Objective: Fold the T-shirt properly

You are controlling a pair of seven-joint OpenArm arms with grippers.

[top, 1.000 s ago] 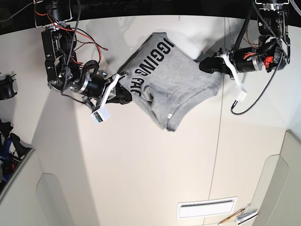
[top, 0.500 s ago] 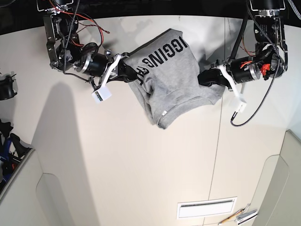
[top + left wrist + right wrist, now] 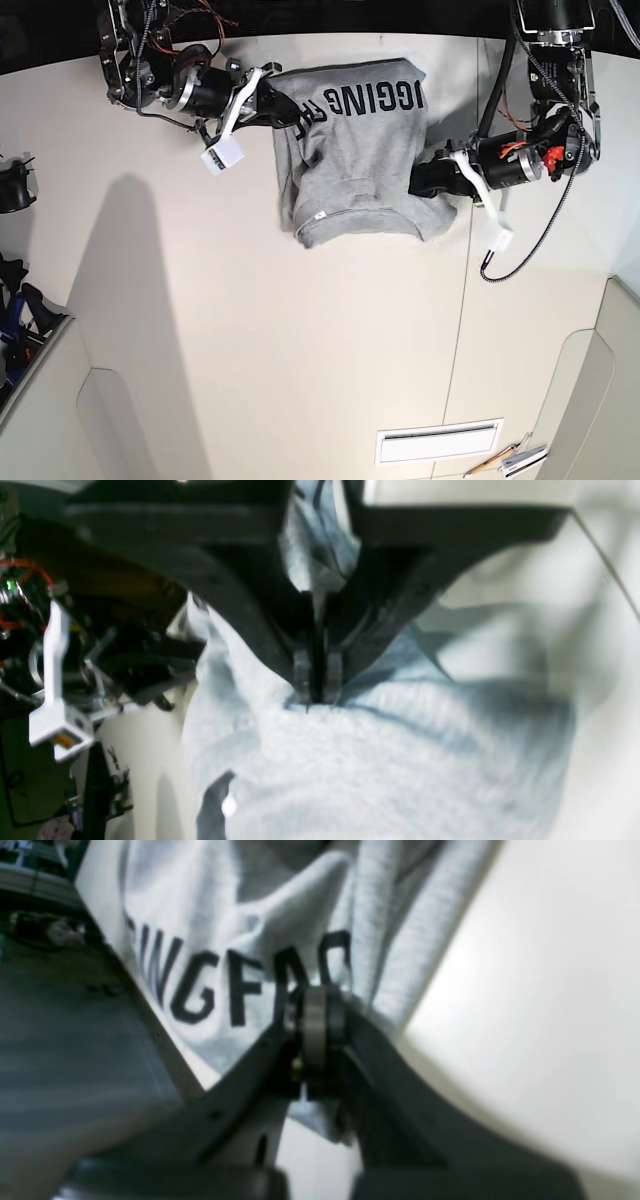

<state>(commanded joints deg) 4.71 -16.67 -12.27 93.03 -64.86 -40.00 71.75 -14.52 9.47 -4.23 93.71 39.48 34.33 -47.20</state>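
Here, the grey T-shirt (image 3: 365,165) is on the pale table (image 3: 300,350), up near the top of the base view, between the two robot arms. It is bunched into a small, uneven shape. Big black letters (image 3: 370,100) run across its top part, and they look upside down in the base view. Some letters at the left end are partly hidden by a fold and by the right gripper (image 3: 289,112). A small white tag (image 3: 320,216) shows near the bottom left corner of the shirt.

The right gripper is at the shirt's top left side. Its fingers are closed together at the shirt's edge, and it looks like they pinch a bit of the cloth. The left gripper (image 3: 318,680) is at the shirt's right side. Its two fingertips are shut close together, right on the grey cloth, and a bit of it seems to be caught there.

Near the bottom of the base view, a white rectangle with a dark edge (image 3: 438,443) is on the table. Just beside it, at the bottom right, are a thin orange-brown stick (image 3: 490,461) and a small grey and white thing (image 3: 524,461) that is too small to name.
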